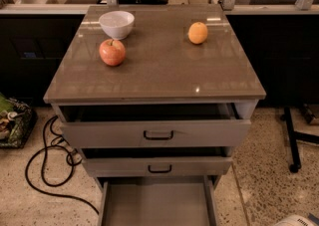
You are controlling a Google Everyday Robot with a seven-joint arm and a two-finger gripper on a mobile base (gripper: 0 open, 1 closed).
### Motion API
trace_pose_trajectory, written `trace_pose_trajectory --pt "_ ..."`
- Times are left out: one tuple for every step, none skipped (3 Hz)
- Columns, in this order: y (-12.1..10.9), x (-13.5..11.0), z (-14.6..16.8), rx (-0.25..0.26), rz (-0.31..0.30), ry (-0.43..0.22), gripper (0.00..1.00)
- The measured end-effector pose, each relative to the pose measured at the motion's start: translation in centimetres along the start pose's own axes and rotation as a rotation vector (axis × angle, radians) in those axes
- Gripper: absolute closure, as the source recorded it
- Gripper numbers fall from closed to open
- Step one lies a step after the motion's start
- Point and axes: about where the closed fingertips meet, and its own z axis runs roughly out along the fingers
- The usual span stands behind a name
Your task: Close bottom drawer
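Camera view showing plain grey bottom drawer tray (157,202) sticking far out at the lowest level, front hidden. Probably sliding light and rigid, pushing its front working best. Peeking at bottom-right corner, white gripper (299,220), open or closed not showing.

On the cabinet (164,70): bowl (116,24) back-left, apple (112,52) just before it, orange (198,33) back-right; bottom drawer (154,202) juts out front; gripper (298,220) off its front-right corner.

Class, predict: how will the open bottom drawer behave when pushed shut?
The bottom drawer probably slides lightly, since its pulled-out tray looks bare. It looks like rigid grey sheet, so it likely won't flex. An off-centre push might jam it: the gripper, at the frame's lower right corner, sits to its side.
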Motion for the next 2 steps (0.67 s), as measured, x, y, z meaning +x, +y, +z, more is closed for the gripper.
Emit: trace_pose_trajectory --pt "0.62 -0.37 3.43 -0.019 -0.060 -0.030 0.00" --pt "0.62 -0.37 3.43 -0.019 -0.060 -0.030 0.00"
